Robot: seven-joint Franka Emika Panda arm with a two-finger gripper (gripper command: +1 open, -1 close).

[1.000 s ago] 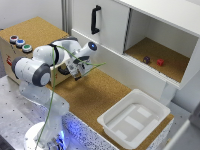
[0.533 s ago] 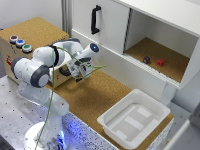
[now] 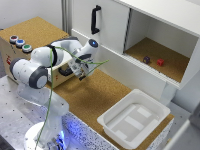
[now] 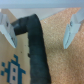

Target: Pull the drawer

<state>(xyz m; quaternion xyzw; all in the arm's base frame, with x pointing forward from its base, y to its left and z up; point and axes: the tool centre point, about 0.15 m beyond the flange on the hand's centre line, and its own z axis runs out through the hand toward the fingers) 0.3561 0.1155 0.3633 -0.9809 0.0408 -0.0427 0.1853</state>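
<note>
The light wooden box (image 3: 30,52) stands at the exterior view's left, with coloured buttons on top. Its drawer (image 3: 64,62) has a beige front and a short black bar handle (image 3: 65,71). My gripper (image 3: 80,70) is right at the drawer front. In the wrist view the black handle (image 4: 33,47) runs between my two fingers (image 4: 70,32). My gripper (image 4: 37,32) is open and straddles the handle, with a gap showing on one side. The arm hides part of the drawer in the exterior view.
A white cabinet with a tall black door handle (image 3: 95,19) stands behind; its open compartment (image 3: 160,60) holds two small objects. A white plastic tray (image 3: 134,120) sits on the cork surface at the exterior view's right. A green cable (image 3: 55,85) hangs along the arm.
My gripper has shifted slightly toward the exterior view's right and higher, staying at the drawer front. Nothing else has moved.
</note>
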